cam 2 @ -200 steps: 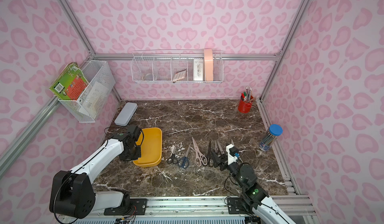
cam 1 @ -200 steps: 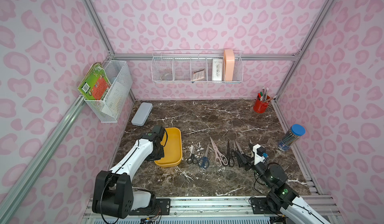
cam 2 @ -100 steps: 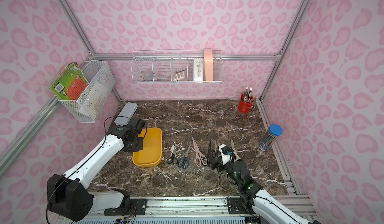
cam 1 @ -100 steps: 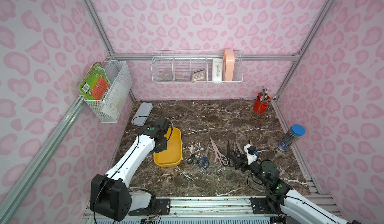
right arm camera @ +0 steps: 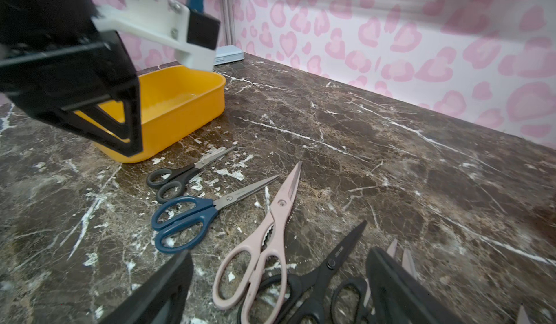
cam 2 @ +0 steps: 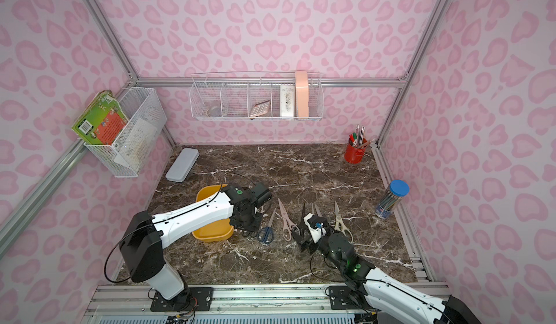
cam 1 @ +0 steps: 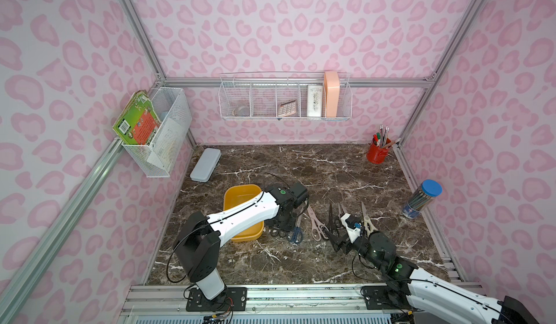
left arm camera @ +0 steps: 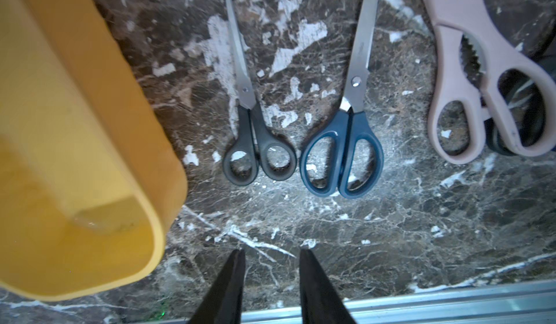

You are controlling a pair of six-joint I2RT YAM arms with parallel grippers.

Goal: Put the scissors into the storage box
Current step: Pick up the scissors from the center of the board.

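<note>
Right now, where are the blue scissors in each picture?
In a top view: blue scissors lie front centre, near the yellow box.
In a top view: same place.
Left wrist view: between black scissors and pink scissors.
Right wrist view: between those same two pairs.
Shared landmark: the yellow box, in all four.

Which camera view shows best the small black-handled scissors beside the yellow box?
The left wrist view: the small black scissors lie whole and sharp, seen from straight above. The right wrist view shows them whole too, but slanted. In both top views the left arm hides all but the handle loops.
</note>
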